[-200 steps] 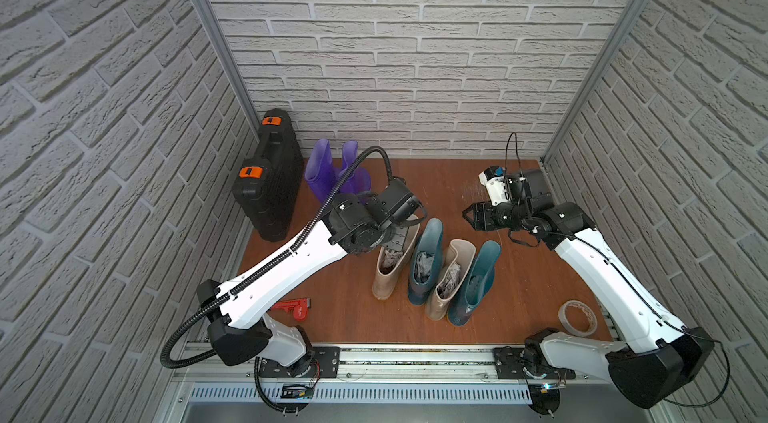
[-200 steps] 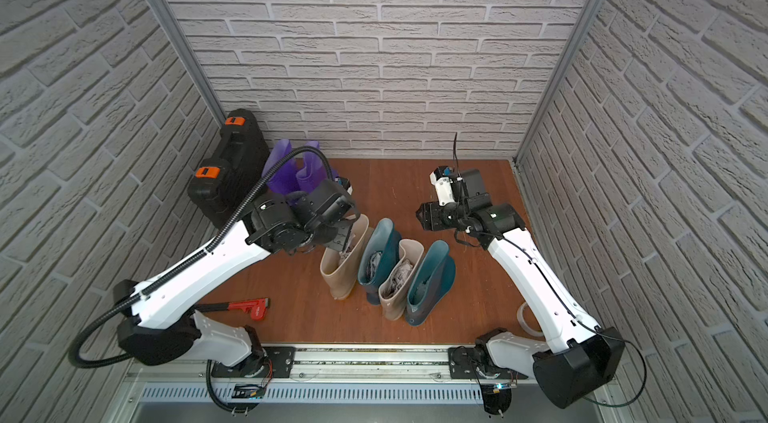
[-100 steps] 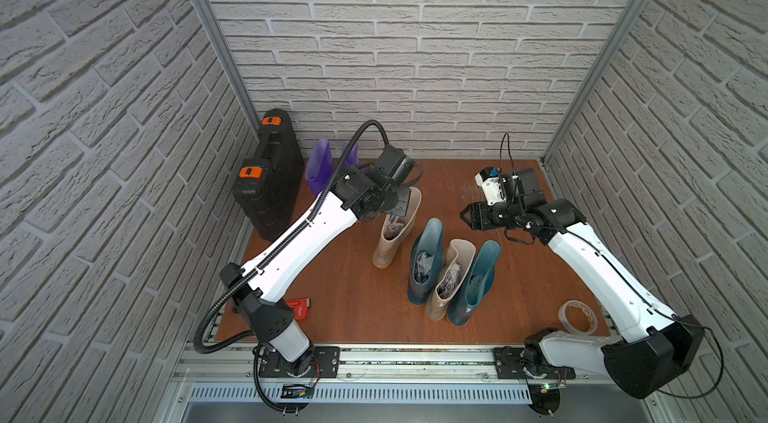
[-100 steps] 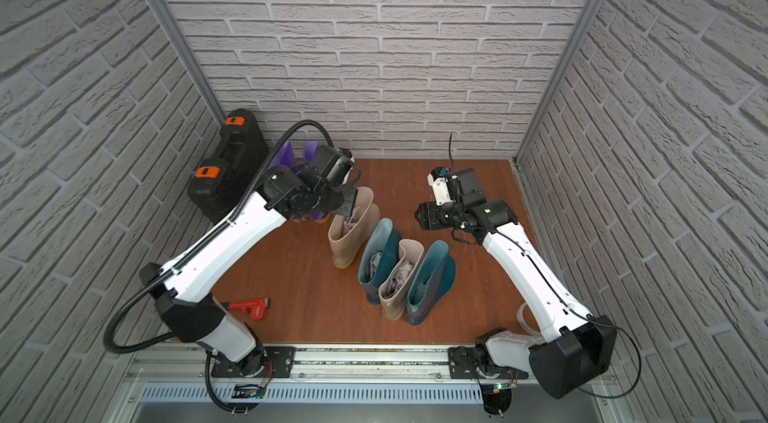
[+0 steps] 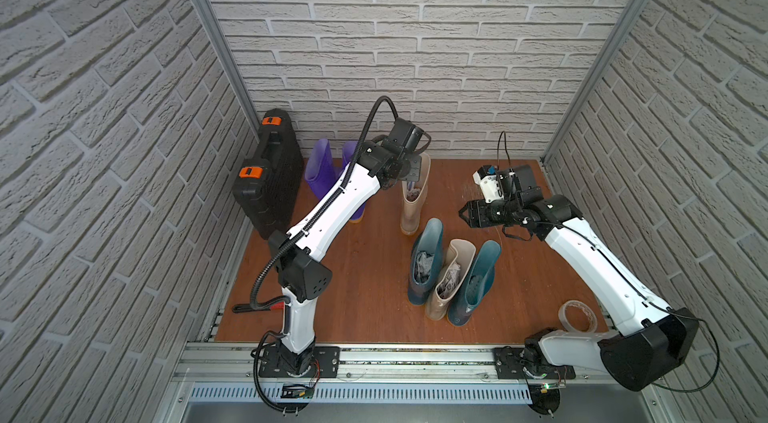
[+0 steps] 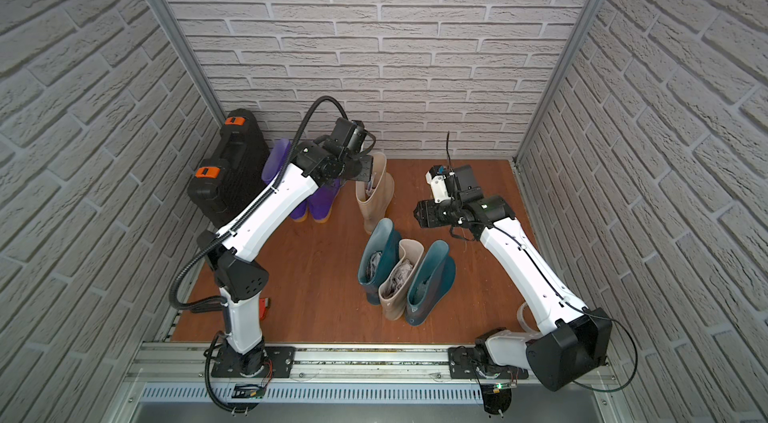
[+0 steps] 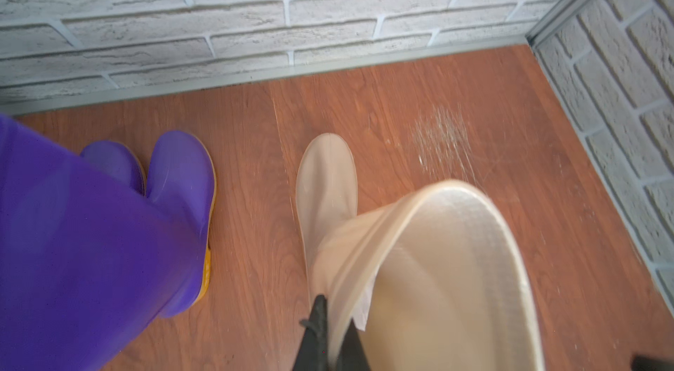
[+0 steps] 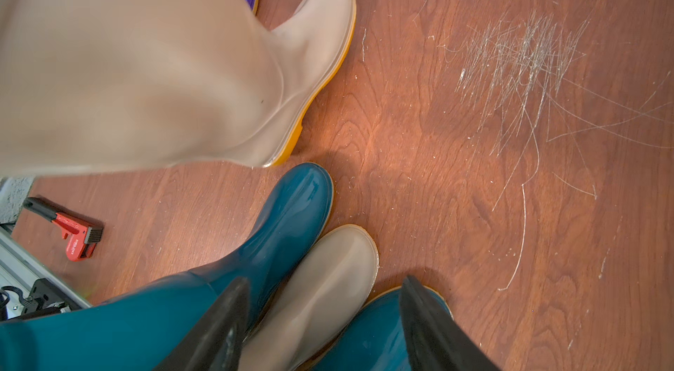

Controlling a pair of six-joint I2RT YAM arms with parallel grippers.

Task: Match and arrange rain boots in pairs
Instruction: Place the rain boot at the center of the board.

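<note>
Beige boot (image 5: 411, 204) pinched at its rim by outstretched left hand (image 7: 330, 336); right hand (image 8: 324, 281) hovers, spread wide.

This is a robot lab cell dressed like a home entryway. The walls (image 5: 415, 46) are brick-print panels set between aluminium posts (image 5: 212, 38), and the floor (image 5: 365, 275) is a scratched wood-look board. Two robot arms (image 5: 332, 209) are bolted to a metal rail (image 5: 415, 358) along the front edge, with cables (image 5: 361, 138) running loose. Rain boots (image 5: 424, 263), a black case (image 5: 270, 175) and a tape roll (image 5: 577, 315) sit on the floor.
</note>
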